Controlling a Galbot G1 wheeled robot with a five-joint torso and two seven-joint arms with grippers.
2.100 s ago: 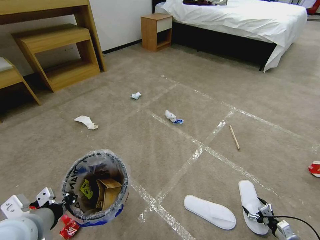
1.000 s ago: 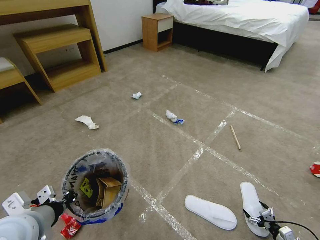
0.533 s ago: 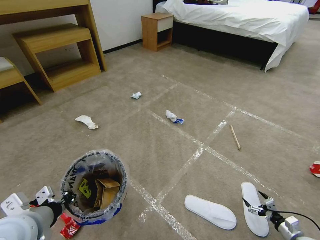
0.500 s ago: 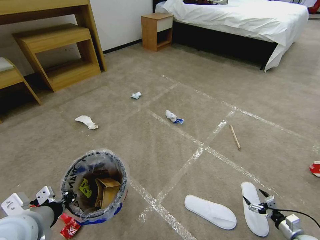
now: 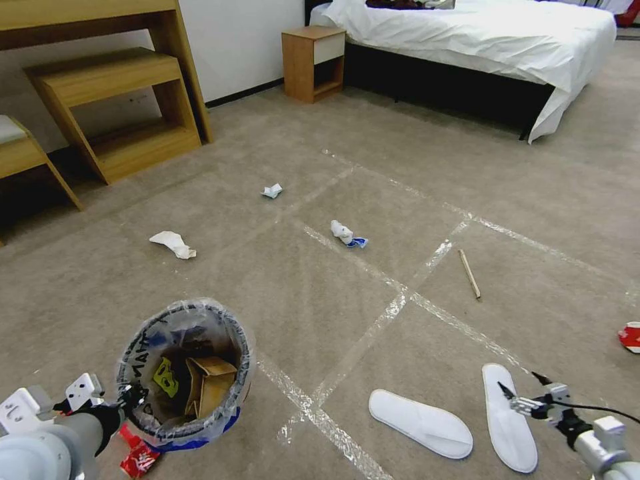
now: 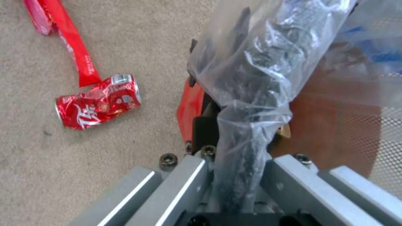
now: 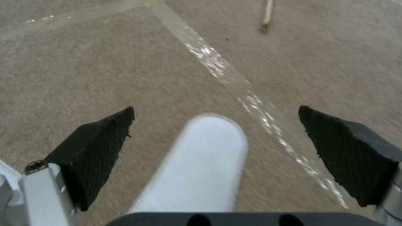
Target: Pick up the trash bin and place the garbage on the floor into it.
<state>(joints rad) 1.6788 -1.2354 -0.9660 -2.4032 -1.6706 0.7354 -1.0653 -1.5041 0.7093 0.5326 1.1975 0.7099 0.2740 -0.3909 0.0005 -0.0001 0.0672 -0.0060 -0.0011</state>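
The trash bin (image 5: 183, 373), red with a crinkly clear bag, hangs at the lower left over the floor (image 5: 400, 153). A brown cardboard box (image 5: 210, 387) lies inside it. My left gripper (image 5: 130, 397) is shut on its rim; the left wrist view shows the gripper (image 6: 238, 125) pinching bag and red wall (image 6: 189, 110). My right gripper (image 5: 527, 395) is open just above the right white slipper (image 5: 510, 427). In the right wrist view the slipper's toe (image 7: 201, 166) lies between the spread fingers (image 7: 105, 135). A second slipper (image 5: 420, 423) lies to its left.
A wooden stick (image 5: 469, 273), crumpled papers (image 5: 173, 244) (image 5: 271, 191) (image 5: 345, 233) and a red carton (image 5: 630, 337) are scattered on the carpet. A crushed red can (image 6: 98, 102) and red wrapper (image 6: 71, 47) lie beside the bin. Wooden shelves (image 5: 113, 107), nightstand (image 5: 313, 60) and bed (image 5: 480, 40) stand behind.
My right gripper has shifted right and a little farther out over the right slipper's edge. The bin has drifted slightly left in my left gripper.
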